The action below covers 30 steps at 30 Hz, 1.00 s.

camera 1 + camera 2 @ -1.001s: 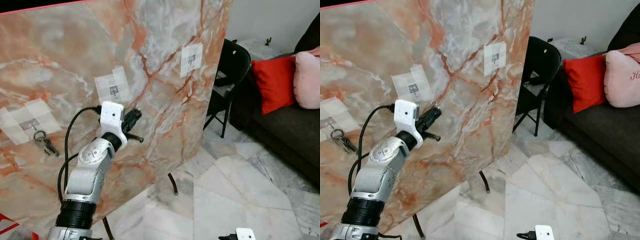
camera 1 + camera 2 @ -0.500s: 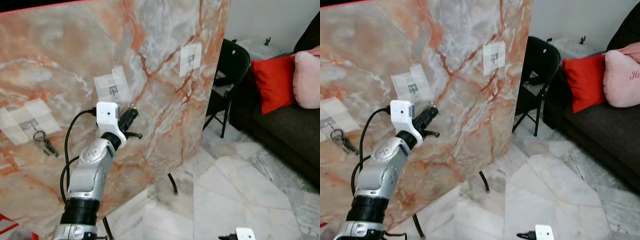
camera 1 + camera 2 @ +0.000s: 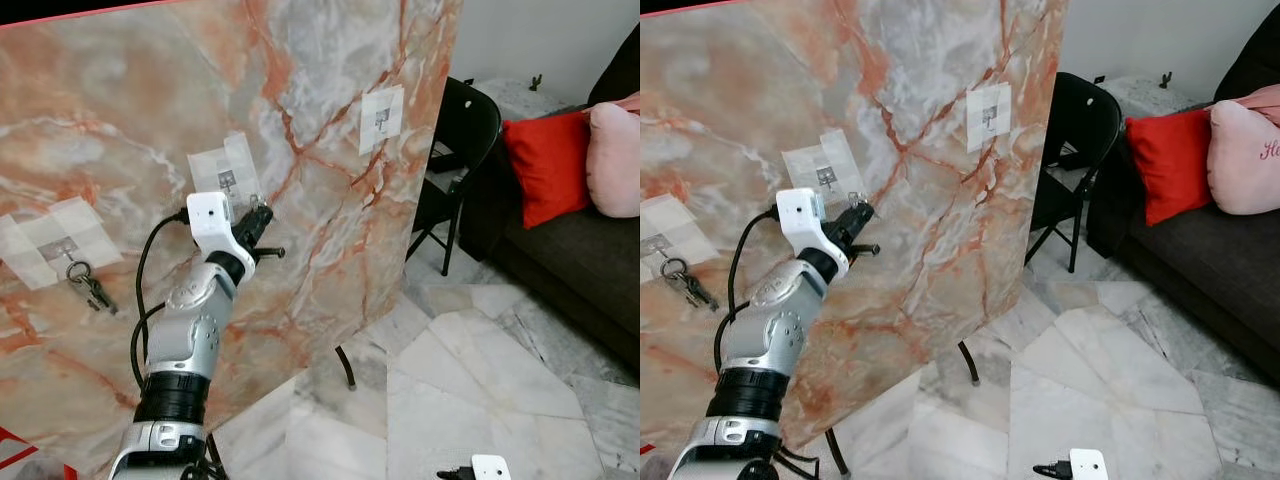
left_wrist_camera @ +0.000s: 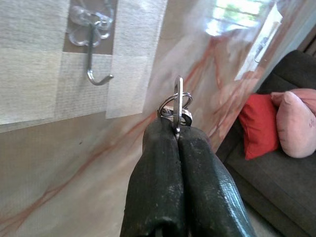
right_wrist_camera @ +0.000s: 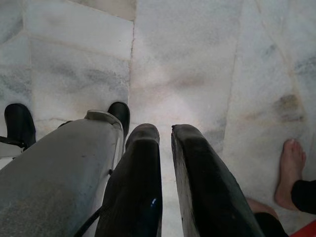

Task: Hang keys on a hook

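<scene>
A silver left arm reaches up the middle-left of the head views, its left gripper (image 4: 177, 136) clamped tight on a key ring (image 4: 177, 106) that juts edge-on from the closed black fingertips. In the left wrist view the ring sits just below and to the right of the middle hook (image 4: 94, 54), a clear-backed metal hook on a pale taped patch, close by but not touching it. The hook's curl is still bare.

Compared with a second ago, the left gripper has shifted only slightly by the marble panel (image 3: 330, 130), at about the same height and still right beside the middle patch (image 3: 226, 172).

Three taped patches show on the orange-veined panel: one at the left edge, one centre-left, one upper right (image 3: 382, 118). A second bunch of keys (image 3: 88, 285) already hangs from the left patch's hook (image 3: 68, 256). A black chair (image 3: 465, 130) stands behind the panel's right edge, and a dark sofa at the right of the frame carries one red cushion (image 3: 548, 165) and one pink cushion (image 3: 612, 160).

The right gripper (image 5: 165, 133) hangs low over the marble floor (image 5: 197, 59), its two fingers nearly together and holding nothing; a person's bare foot (image 5: 290, 173) shows at the lower right of that wrist view.
</scene>
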Tool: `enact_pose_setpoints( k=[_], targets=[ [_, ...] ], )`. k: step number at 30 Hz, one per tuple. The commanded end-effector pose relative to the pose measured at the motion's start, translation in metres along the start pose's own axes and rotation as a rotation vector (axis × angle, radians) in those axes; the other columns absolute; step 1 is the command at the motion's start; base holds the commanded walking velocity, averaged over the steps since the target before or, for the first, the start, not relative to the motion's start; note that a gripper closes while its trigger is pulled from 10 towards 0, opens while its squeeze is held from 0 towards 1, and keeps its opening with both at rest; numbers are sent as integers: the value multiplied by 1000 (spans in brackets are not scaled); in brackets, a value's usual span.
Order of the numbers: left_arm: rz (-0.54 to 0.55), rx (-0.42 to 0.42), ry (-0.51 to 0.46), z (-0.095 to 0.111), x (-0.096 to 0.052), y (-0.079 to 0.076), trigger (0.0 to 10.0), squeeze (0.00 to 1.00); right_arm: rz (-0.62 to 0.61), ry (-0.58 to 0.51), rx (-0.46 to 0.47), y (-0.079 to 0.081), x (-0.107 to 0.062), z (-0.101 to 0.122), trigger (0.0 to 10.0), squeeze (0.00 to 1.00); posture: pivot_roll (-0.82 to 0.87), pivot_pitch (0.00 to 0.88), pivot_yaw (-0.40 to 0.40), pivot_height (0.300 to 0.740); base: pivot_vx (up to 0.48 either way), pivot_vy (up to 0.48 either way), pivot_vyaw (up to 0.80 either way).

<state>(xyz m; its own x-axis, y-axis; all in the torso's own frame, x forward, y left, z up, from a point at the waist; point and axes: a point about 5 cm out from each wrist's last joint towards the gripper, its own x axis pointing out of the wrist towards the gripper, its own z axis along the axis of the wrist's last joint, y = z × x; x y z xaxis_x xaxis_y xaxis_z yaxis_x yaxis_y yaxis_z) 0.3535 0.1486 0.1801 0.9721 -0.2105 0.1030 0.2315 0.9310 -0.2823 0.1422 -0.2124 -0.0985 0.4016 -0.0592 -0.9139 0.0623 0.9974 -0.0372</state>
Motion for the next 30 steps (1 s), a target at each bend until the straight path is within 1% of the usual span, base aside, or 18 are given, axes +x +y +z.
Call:
enact_pose_setpoints(
  k=[1, 4, 6, 8, 10, 19, 30],
  targets=[
    [28, -22, -23, 4, 4, 3, 10000, 0, -4, 0, 9, 0, 0, -1, 10000, 0, 68, 0, -44, 726, 0, 0, 0],
    [49, -44, -29, 6, 5, 6, 10000, 0, -4, 3, 7, 0, 0, -1, 10000, 0, 69, 0, -44, 726, 0, 0, 0],
    [53, -41, -29, 6, 5, 8, 10000, 0, -4, 3, 7, 0, 0, -1, 10000, 0, 69, 0, -44, 726, 0, 0, 0],
    [96, -48, -35, 6, 4, 14, 10000, 0, -4, 3, 6, 0, 0, -1, 10000, 0, 69, 0, -44, 726, 0, 0, 0],
    [112, -48, -36, 6, 4, 16, 10000, 0, -4, 3, 6, 0, 0, -1, 10000, 0, 70, 0, -45, 726, 0, 0, 0],
    [111, -89, -37, 5, 6, 16, 10000, 0, -5, 3, 6, 0, 0, -1, 10000, 0, 68, 0, -45, 726, 0, 0, 0],
    [105, -86, -24, 3, 5, 16, 10000, 0, -6, 2, 4, 0, 0, -1, 10000, 0, 68, 0, -46, 726, 0, 0, 0]
  ],
)
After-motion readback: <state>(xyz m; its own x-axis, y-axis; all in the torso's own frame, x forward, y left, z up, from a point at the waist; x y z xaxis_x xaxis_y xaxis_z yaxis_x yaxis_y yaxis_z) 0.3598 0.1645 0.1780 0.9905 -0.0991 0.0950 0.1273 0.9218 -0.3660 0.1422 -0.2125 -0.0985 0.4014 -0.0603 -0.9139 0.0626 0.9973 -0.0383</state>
